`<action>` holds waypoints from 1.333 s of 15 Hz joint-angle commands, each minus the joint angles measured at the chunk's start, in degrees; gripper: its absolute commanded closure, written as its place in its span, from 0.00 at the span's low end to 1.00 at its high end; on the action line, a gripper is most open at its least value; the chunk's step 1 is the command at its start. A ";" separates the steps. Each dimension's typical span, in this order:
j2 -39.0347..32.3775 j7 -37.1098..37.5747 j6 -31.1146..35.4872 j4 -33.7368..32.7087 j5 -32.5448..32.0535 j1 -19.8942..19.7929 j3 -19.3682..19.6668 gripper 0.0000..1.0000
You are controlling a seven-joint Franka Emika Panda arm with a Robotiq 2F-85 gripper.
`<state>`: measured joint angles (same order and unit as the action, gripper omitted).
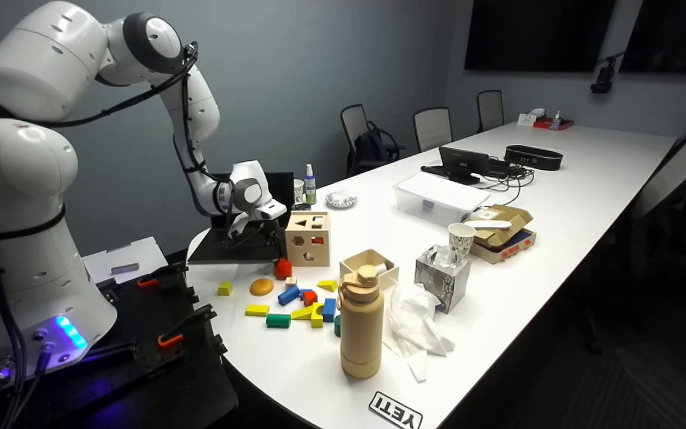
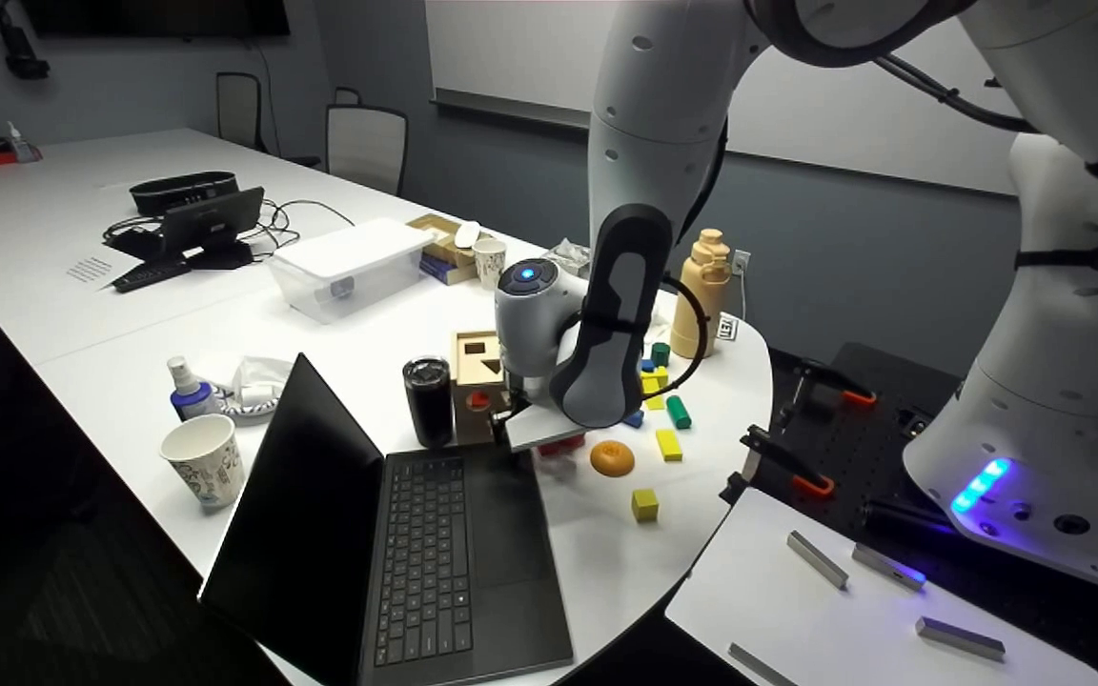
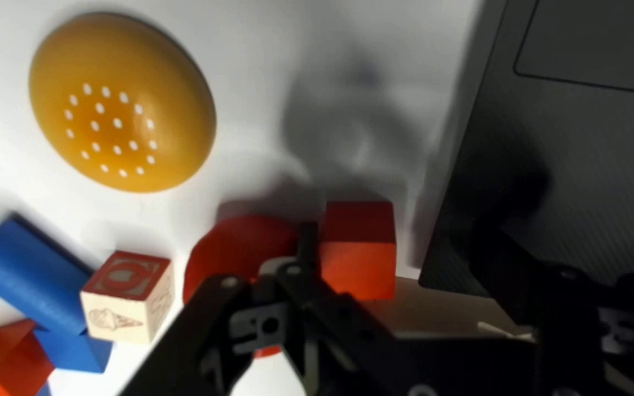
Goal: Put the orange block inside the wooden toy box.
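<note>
Tabletop (image 1: pixel 480 339) — gaping end effector (image 3: pixel 397 239) near block (image 3: pixel 358 253)

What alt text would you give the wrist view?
An orange-red block shows between the open jaws of the black hand, with a rounded red piece just left. Further left lie a white-dotted orange dome, a lettered cube and blue blocks; a dark laptop fills the upper right.

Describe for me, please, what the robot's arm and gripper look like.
The arm is white and rounded, with a dark joint ring, black cables strapped along it, and a cyan light strip on its base. The gripper is black and angular, with small grey fastenings; finer details are blurred.
</note>
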<state>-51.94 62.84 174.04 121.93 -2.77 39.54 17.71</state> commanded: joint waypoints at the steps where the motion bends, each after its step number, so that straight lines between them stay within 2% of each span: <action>1: -1.12 -3.40 1.46 -0.20 3.09 -0.28 -0.31 0.57; 5: -1.08 -5.24 0.89 -0.06 4.78 -0.11 -0.18 0.88; 10: 1.10 -6.74 0.64 1.93 5.65 0.96 0.15 0.88; 14: 5.55 -8.64 0.71 6.36 5.55 2.69 -0.22 0.88; 16: 7.82 -8.24 -0.05 8.56 5.54 5.31 0.73 0.88; 18: 10.79 -7.49 -0.44 10.99 5.26 9.58 2.81 0.88; 20: 14.04 -6.58 -1.59 13.15 4.44 16.43 7.77 0.88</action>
<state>-44.84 56.35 174.51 129.52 1.13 47.41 19.73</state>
